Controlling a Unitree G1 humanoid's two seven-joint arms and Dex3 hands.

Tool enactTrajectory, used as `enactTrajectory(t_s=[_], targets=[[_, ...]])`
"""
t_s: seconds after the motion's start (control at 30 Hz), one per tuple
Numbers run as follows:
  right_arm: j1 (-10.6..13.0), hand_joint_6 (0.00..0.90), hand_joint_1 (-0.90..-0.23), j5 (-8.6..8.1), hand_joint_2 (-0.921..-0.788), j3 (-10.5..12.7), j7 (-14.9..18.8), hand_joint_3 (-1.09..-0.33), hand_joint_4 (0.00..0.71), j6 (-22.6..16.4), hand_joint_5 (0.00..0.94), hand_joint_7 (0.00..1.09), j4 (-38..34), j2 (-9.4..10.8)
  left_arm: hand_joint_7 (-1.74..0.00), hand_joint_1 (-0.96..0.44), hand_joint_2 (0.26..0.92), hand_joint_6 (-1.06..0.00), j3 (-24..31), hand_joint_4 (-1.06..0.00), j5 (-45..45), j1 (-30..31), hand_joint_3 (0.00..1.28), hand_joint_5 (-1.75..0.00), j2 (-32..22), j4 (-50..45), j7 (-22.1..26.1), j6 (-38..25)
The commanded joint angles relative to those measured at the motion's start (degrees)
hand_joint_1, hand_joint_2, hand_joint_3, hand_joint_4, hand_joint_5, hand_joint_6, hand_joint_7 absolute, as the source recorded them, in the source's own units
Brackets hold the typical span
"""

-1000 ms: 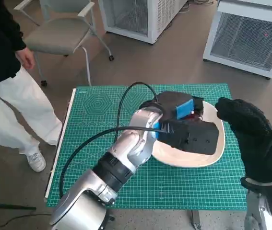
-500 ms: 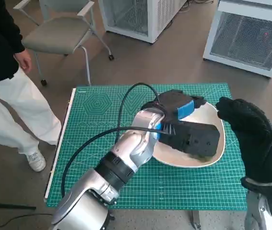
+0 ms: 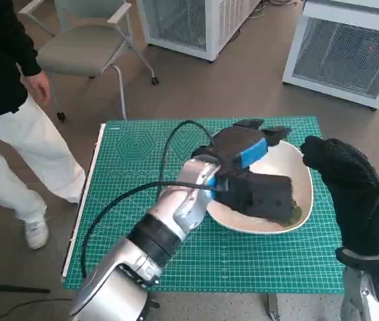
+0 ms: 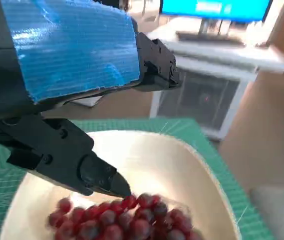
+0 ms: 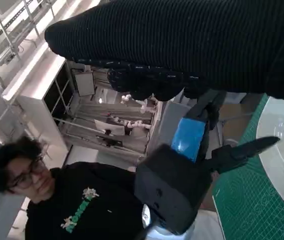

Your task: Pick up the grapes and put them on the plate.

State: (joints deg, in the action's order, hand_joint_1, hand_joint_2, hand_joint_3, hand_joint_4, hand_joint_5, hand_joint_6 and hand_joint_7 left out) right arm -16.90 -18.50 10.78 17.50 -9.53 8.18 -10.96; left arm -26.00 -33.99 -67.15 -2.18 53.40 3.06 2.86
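A bunch of red grapes (image 4: 116, 220) lies in the cream plate (image 4: 182, 165), seen in the left wrist view. My left hand (image 4: 71, 60) hovers just above the bunch, fingers spread and holding nothing; one black fingertip (image 4: 106, 182) points down close to the grapes. In the head view the left hand (image 3: 246, 150) and its forearm cover most of the plate (image 3: 306, 180) and hide the grapes. My right hand (image 3: 349, 187) stands raised beside the plate's right rim, empty. The right wrist view shows the left hand (image 5: 187, 170) beside the plate's edge (image 5: 282, 145).
The plate sits on a green cutting mat (image 3: 136, 160) that covers the small table. A person in white trousers (image 3: 15, 154) stands by the table's left side, near a chair (image 3: 82, 47). White cabinets (image 3: 349, 53) stand beyond the far edge.
My left hand has spread its fingers and let go of the grapes, which now lie on the plate. The right hand has stayed where it was.
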Motion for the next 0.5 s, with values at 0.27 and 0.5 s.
enactTrajectory(t_s=[0.27,0.5], targets=[[1.2,0.088,-0.556,-0.2,-0.921,0.3,0.2,-0.577,0.441,0.7,0.068,0.7,-0.3,-0.6,-0.02,-0.48,0.917,-0.31,12.1,-0.21,12.3,7.9,0.09,-0.01,-7.4,-2.2,-2.2,14.0],[1.1,0.089,-0.555,-0.39,-0.921,0.7,0.3,-0.576,0.443,0.8,0.067,0.7,-0.3,-1.2,-0.01,-0.5,0.921,-0.3,25.5,-0.22,33.0,13.4,0.1,-0.01,-8.7,-2.5,13.1,16.6]])
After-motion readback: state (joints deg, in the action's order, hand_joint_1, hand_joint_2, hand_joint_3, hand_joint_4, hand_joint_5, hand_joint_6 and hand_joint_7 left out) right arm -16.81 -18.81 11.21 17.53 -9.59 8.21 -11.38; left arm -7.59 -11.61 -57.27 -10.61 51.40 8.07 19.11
